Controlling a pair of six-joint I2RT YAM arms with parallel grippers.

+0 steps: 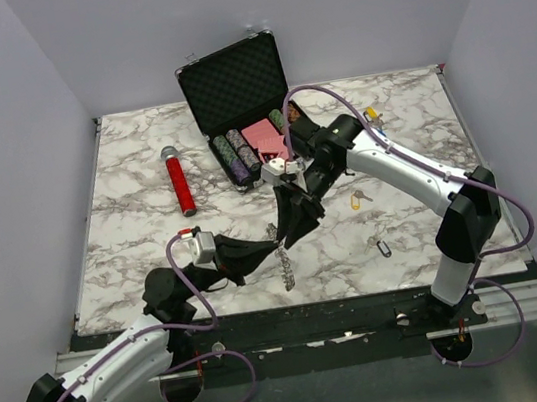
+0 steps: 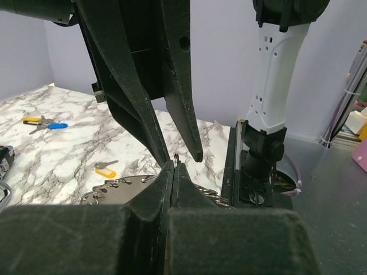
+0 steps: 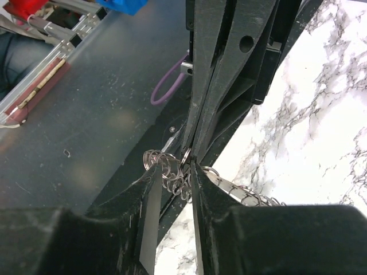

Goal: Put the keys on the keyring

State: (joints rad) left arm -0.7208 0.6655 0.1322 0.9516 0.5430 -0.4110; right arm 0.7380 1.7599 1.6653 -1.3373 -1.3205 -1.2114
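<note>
The keyring [image 1: 283, 262], a silver band fringed with small rings, hangs on edge near the table's front. My left gripper [image 1: 272, 248] is shut on one of its small rings, seen at the jaw tips in the left wrist view [image 2: 175, 158]. My right gripper [image 1: 293, 230] points nearly level at the same spot. It is open, its fingers [image 3: 150, 200] astride the cluster of small rings [image 3: 172, 172]. A yellow-tagged key [image 1: 355, 200] and a black-tagged key [image 1: 383, 245] lie to the right. A yellow and blue tagged pair [image 1: 372, 115] lies at the far right.
An open black case [image 1: 231, 85] with poker chips [image 1: 236, 155] and pink cards [image 1: 264, 136] stands at the back centre. A red cylinder with a grey head [image 1: 181, 181] lies to its left. The table's front edge [image 1: 304, 302] is just below the grippers.
</note>
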